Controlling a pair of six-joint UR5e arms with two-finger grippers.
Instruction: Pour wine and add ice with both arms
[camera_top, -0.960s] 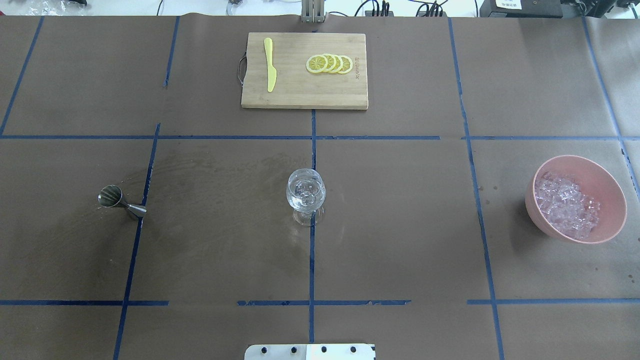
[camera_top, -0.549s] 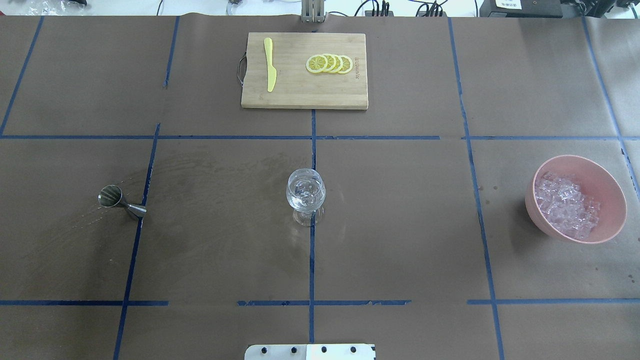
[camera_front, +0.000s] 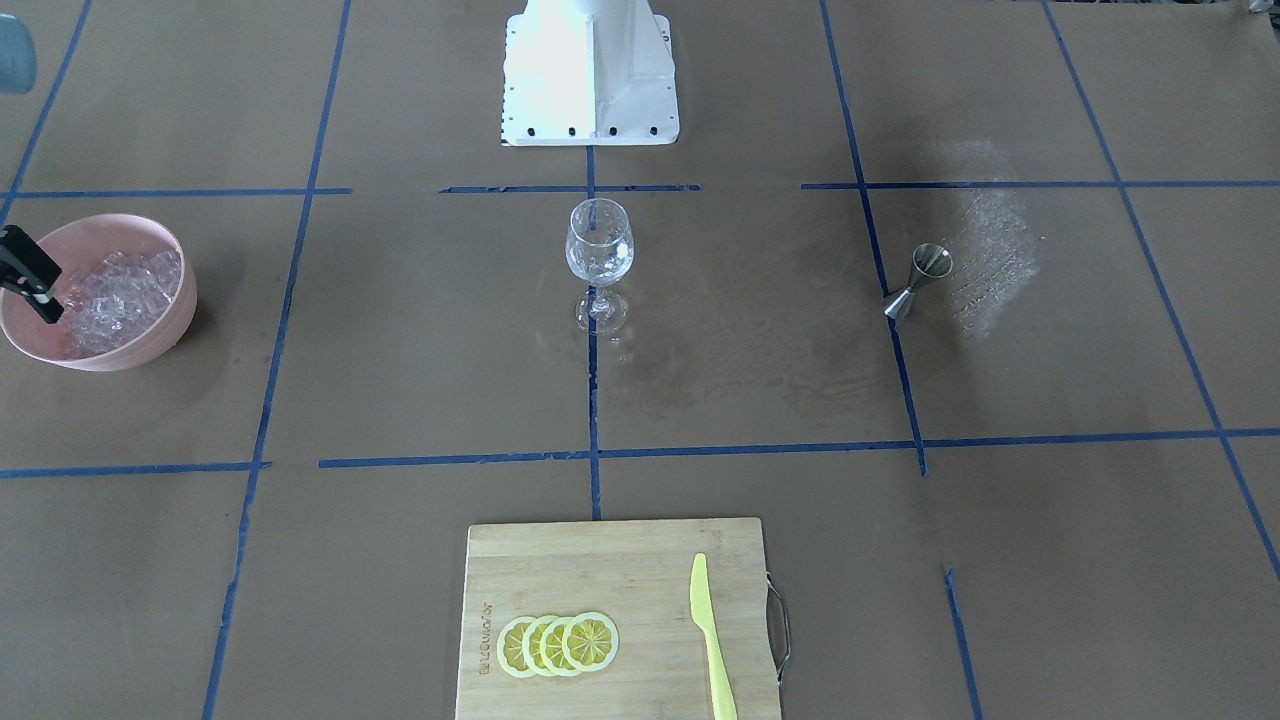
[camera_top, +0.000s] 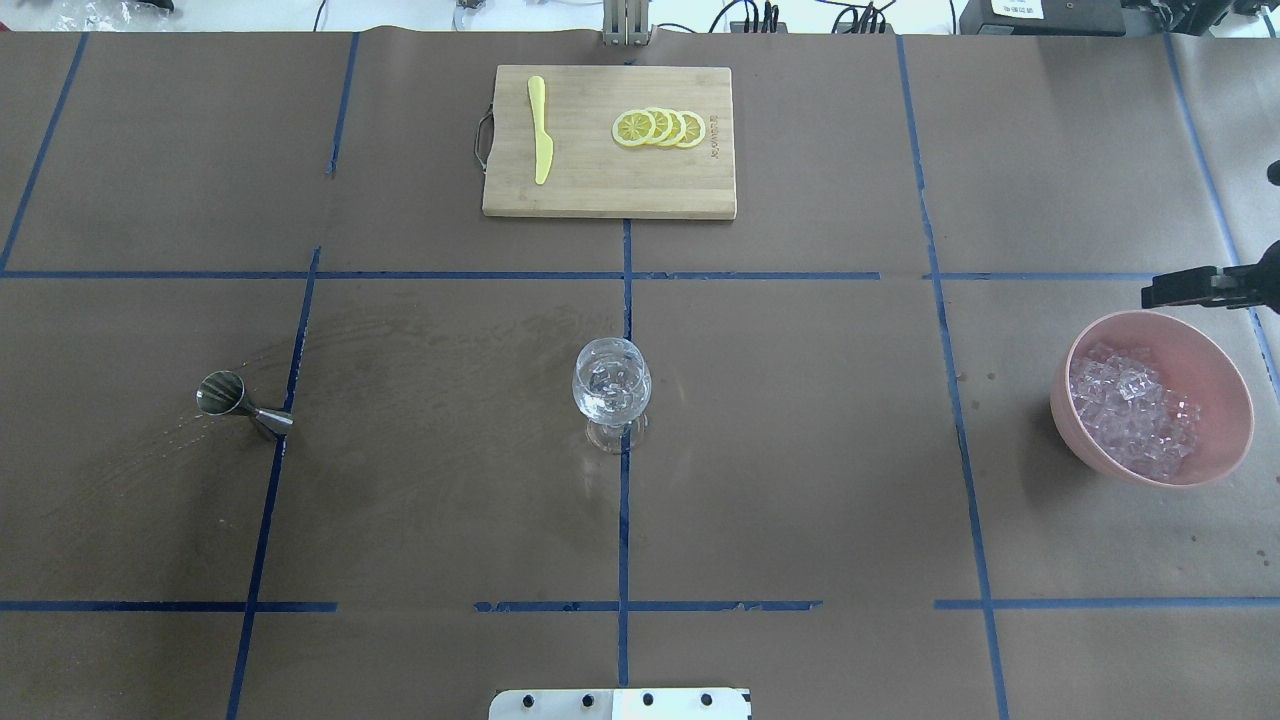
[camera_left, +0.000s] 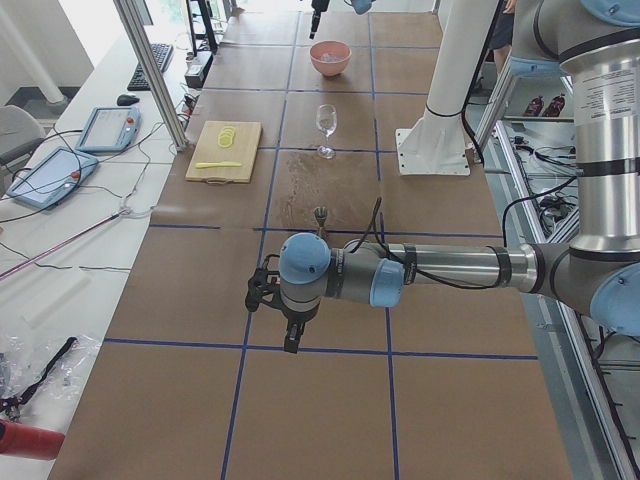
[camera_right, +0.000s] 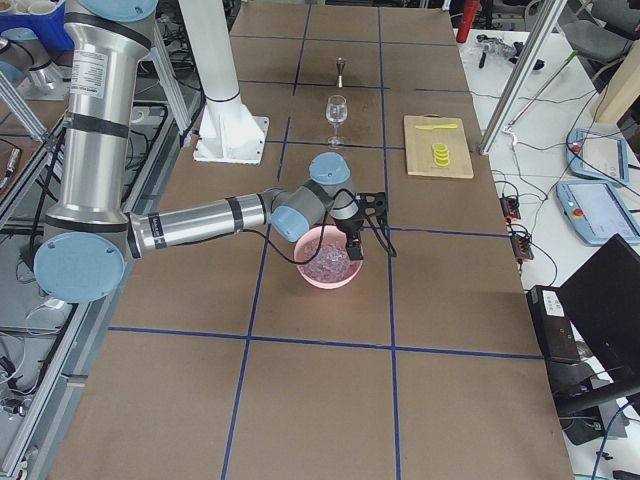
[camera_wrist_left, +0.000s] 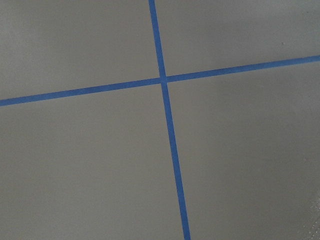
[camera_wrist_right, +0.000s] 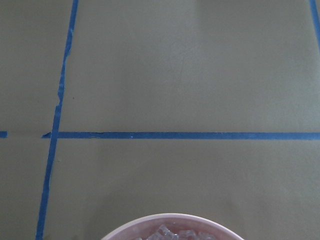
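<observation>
Right gripper hangs by far rim of pink bowl. Ice heaped inside, just robot-side of tips. Right arm is nearer one. Jaw gap unreadable, nothing seen held. Left gripper well apart over tape cross, state unreadable. Wine not visible; jigger stands on left arm's side.

Jigger – polished metal; wine glass – clear, glossy; bowl matt pink plastic; ice glassy; cutting board smooth wood; table cover matt brown paper.
</observation>
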